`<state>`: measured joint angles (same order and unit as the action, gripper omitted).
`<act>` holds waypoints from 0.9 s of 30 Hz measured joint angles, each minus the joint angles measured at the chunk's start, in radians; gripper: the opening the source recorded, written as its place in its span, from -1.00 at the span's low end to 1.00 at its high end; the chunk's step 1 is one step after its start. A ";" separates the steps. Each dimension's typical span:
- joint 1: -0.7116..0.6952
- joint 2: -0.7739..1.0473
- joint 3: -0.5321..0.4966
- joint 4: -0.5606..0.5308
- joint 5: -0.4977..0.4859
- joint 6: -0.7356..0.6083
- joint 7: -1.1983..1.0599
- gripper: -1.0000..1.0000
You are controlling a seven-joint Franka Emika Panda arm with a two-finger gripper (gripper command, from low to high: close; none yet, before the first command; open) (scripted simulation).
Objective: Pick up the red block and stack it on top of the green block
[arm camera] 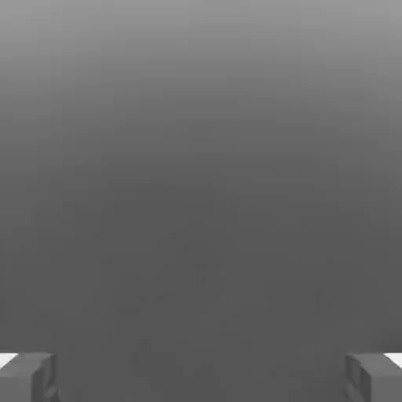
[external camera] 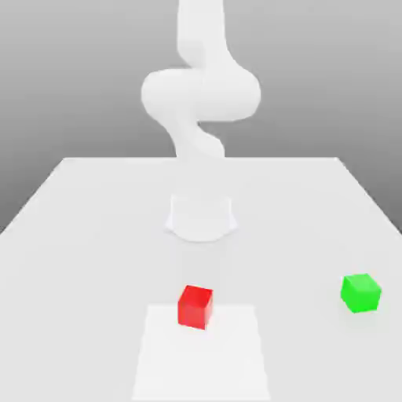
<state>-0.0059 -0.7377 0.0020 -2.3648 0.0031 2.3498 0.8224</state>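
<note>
- Red block (external camera: 195, 306) sits on the white table (external camera: 78, 220), nearer the camera than the arm's base, straddling the far edge of a paler square patch (external camera: 200, 357)
- Green block (external camera: 360, 293) waits well apart from it, over toward the exterior view's right, nothing stacked on it yet
- Arm (external camera: 200, 90) rears up behind both cubes, nowhere near either one
- Gripper (arm camera: 201, 378) fingers are spread wide with nothing between them (the hand view has one fingertip (arm camera: 27, 377) at each side and plain grey beyond)
- Risk, as I read it: a descent that is off-centre could nudge the red cube and skew it before the pads close
- Another worry: a long carry sideways to the green one, and a release off its centre would likely tip the red off
- Containers: none on this table, so nothing is held inside anything
</note>
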 joint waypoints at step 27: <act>-0.045 0.903 0.013 -0.529 -0.031 0.710 0.254 -1.00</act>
<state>-0.0505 0.1655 0.0148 -2.8935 -0.0277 3.0597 1.0769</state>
